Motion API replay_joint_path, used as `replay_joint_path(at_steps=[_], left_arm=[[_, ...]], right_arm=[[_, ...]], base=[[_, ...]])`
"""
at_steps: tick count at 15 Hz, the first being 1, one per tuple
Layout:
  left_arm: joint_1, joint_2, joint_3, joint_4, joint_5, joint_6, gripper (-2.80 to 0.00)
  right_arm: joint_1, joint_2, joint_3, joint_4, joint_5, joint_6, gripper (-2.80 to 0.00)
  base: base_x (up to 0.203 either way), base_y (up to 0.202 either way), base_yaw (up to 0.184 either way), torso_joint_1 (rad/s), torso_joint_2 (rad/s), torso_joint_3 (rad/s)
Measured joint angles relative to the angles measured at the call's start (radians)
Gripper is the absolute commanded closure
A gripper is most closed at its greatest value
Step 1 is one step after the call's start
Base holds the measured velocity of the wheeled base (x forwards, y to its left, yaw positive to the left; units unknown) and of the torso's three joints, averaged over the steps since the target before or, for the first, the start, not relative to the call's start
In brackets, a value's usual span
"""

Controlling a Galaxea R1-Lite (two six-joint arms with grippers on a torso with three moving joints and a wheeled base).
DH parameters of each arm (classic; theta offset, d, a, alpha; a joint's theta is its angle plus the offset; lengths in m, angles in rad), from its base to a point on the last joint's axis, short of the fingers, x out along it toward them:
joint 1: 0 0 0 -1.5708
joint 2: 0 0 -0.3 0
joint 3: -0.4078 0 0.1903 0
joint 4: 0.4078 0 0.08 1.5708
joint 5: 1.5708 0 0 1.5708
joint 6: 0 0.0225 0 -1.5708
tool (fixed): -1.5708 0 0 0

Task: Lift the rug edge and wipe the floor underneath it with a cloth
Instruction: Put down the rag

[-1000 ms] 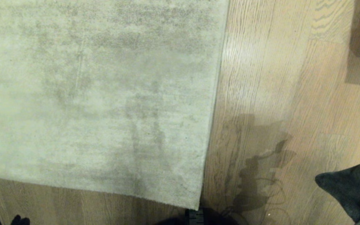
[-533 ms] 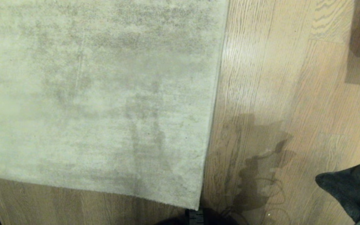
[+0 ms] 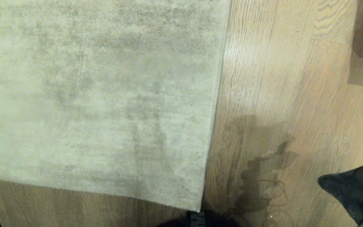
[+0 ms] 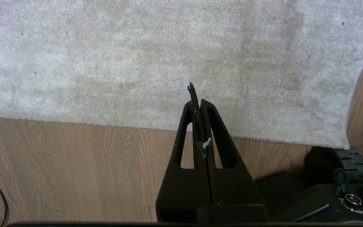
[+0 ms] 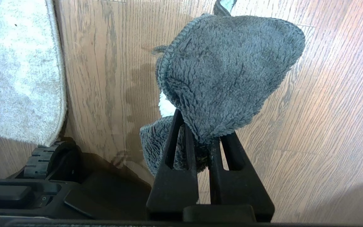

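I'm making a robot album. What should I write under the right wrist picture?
Right gripper clamped on a fuzzy grey cloth above the wooden floor, beside the rug edge.

The rug edge (image 3: 214, 119) is matt short pile; beside it the floor (image 3: 263, 78) is faintly glossy grained wood; the cloth (image 5: 225, 75) is fuzzy fleece.

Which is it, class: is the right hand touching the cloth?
Touching. The right wrist view shows the right hand shut on the cloth, pinched between its fingers.

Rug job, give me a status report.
Left gripper shut, empty, above rug edge. Right gripper shut on cloth. Rug flat on floor. Nothing in the way.
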Motion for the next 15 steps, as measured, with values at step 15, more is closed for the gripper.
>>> replay_joint_path(at_steps=[15], left_arm=[[0.000,-0.004,0.000,-0.002,0.003,-0.003,0.00]], right_arm=[[0.000,0.000,0.000,0.000,0.000,0.000,0.00]], base=[[0.000,0.000,0.000,0.000,0.00,0.000]])
